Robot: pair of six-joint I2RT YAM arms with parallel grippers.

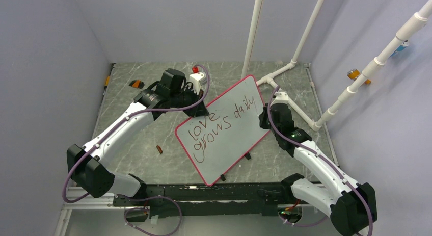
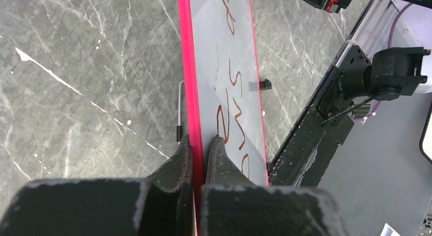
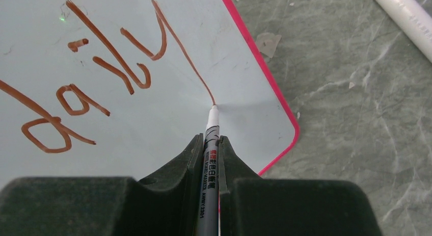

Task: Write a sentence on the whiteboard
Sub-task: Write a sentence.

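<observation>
1. Top view: found the whiteboard [image 1: 232, 144] askew on the table [image 1: 137, 154], long axis running from the near edge toward the far right corner, with the sentence [image 1: 216, 126] "love grows daily" in two lines. Left claw [image 1: 203, 109] at its far-left edge; right claw [image 1: 265, 119] at its right edge, nearer the last word.
2. Left wrist: saw the left claw pinched shut on the whiteboard's pink rim, one finger each side.
3. Right wrist: saw the right claw clamped on a marker [image 3: 210, 159], tip touching the board at the tail of "y", just inside the corner.
</observation>
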